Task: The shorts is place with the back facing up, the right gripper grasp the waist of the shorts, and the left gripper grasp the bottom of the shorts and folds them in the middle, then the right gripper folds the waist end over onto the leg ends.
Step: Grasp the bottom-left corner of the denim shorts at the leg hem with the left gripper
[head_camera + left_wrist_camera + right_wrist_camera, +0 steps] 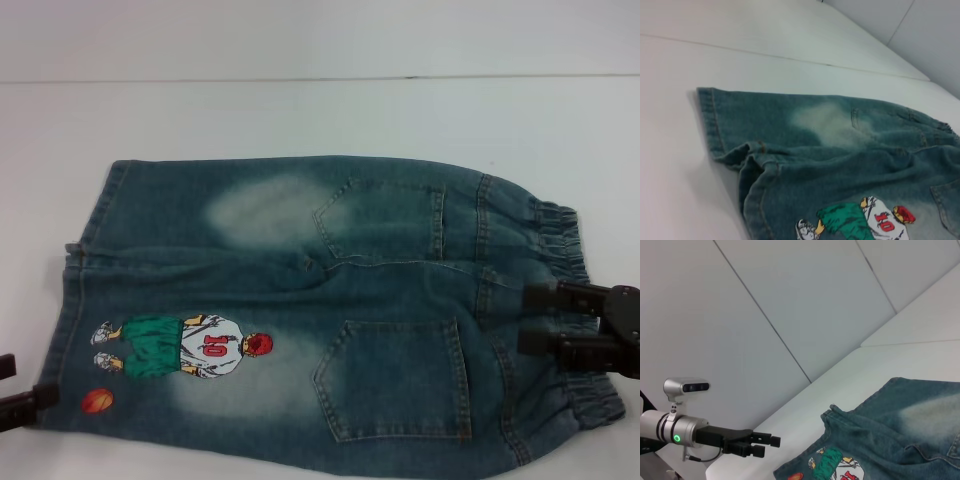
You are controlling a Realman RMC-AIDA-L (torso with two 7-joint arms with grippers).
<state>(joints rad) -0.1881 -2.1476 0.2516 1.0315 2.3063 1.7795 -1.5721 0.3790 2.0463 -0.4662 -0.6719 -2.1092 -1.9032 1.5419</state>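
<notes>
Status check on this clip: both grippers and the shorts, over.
Right gripper open, fingers over the waistband. Left gripper open at the leg hem, nothing gripped. Shorts flat, back up, unfolded. Nothing in the way.

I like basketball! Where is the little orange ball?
In the head view, the basketball print sits on the shorts, lower left, beside the left gripper.
</notes>
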